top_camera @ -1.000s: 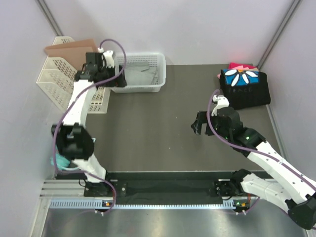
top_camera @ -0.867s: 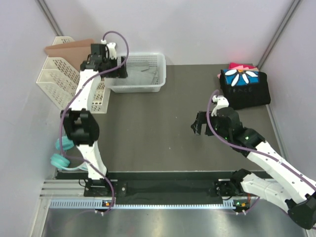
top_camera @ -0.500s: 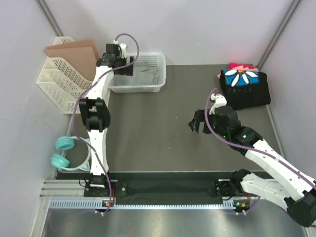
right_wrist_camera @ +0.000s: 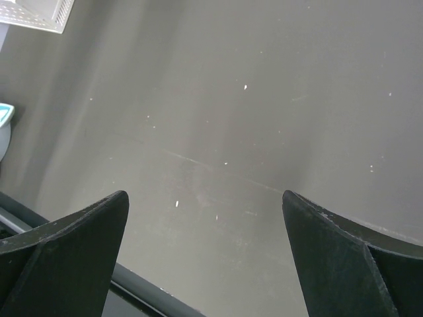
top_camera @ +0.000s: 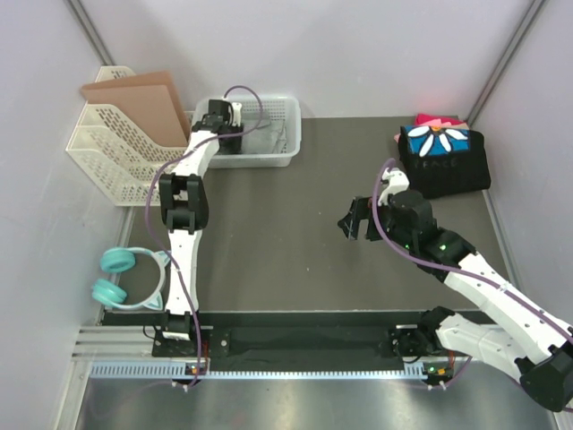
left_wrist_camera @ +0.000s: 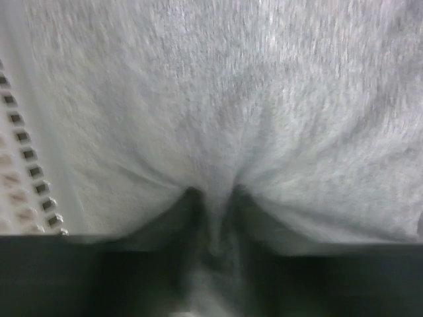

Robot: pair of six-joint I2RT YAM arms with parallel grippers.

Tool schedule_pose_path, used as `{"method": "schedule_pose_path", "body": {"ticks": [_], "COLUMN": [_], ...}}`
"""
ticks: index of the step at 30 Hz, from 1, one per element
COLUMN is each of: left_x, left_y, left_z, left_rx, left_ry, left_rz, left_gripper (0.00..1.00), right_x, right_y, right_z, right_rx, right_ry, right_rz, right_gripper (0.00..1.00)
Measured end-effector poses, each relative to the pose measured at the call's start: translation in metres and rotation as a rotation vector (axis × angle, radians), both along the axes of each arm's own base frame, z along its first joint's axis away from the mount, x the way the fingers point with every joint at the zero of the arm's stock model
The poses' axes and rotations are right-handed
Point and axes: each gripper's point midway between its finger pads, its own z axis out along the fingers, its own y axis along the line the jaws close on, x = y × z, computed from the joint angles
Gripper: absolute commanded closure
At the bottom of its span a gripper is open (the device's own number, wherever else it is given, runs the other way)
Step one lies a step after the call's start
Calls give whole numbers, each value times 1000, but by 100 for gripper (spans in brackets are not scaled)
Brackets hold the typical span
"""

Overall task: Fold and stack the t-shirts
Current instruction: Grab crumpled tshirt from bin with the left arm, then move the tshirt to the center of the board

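Left jaws are pinched on a pucker of the grey t-shirt [left_wrist_camera: 231, 99]: in the left wrist view the cloth is drawn into a crease right at the dark fingertips. How firm the hold is cannot be judged through the blur. Right jaws are spread wide with nothing between them, only bare table [right_wrist_camera: 264, 99] below.

- Left gripper [top_camera: 224, 136] is placed down inside the white bin [top_camera: 269, 162] at the far left of the table, with the arm stretched out long from its base.
- Grey t-shirt is located in that bin, crumpled and directly under the left jaws. No long axis can be read from it yet. The bin's long side is laid left to right.
- Right gripper [top_camera: 356, 221] is held over open table right of centre, well apart from the bin. The folded stack [top_camera: 443, 157], black with a daisy print on top and pink at its far edge, is set at the far right, nearer to this arm.
- Step judged: pick-up of the next shirt, with folding not yet begun.
- Key relation: the shirt is reached by the left arm only. Open table is available near and right of the bin, so a lift up over the bin wall and a pull toward centre is expected, where the right arm could be brought in.
- Risk: cloth could be snagged on the bin rim.
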Motion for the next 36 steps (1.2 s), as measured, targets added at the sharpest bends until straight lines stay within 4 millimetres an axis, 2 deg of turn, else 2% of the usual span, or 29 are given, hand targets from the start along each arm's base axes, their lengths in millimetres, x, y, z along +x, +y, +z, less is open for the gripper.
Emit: {"method": "schedule_pose_path", "body": {"ticks": [1, 9, 12, 14, 16, 17, 20, 23, 25, 27, 29, 30, 31, 32, 36], "left_x": [2, 2, -8, -14, -23, -28, -60, -118, -168, -221, -266, -285, -308, -322, -346], "left_y": [-1, -1, -3, -7, -12, -15, -32, -62, -85, -111, -135, -145, -153, -157, -159], "left_z": [1, 7, 25, 54, 100, 129, 238, 342, 391, 419, 421, 411, 393, 374, 295], "left_rx": [0, 11, -2, -16, -32, -39, -71, -120, -158, -200, -240, -259, -283, -294, -275], "left_ry": [-8, -30, -28, -54, -112, -155, -328, -515, -606, -653, -643, -611, -549, -486, -237], "left_rz": [-1, -19, -32, -46, -62, -71, -118, -207, -285, -387, -495, -550, -617, -656, -718], "left_gripper": [100, 100, 100, 100, 100, 100, 100, 100, 100, 100, 100, 100, 100, 100, 100], "right_x": [0, -1, -1, -3, -4, -4, -5, -7, -8, -8, -7, -7, -7, -7, -9], "right_y": [1, 4, 2, 1, 0, 0, -3, -7, -11, -16, -22, -25, -31, -36, -48], "right_z": [0, 1, 0, -4, -9, -11, -15, -16, -16, -15, -10, -7, -3, 3, 16], "right_rx": [2, 11, 8, 0, -9, -12, -17, -15, -18, -23, -22, -21, -19, -12, -3], "right_ry": [0, -2, -10, -6, -2, 0, -5, -20, -29, -40, -60, -71, -85, -106, -142], "right_rz": [3, 16, 20, 22, 24, 23, 20, 10, -6, -28, -56, -72, -95, -118, -169], "right_gripper": [0, 0, 0, 0, 0, 0, 0, 0, 0, 0, 0, 0, 0, 0, 0]}}
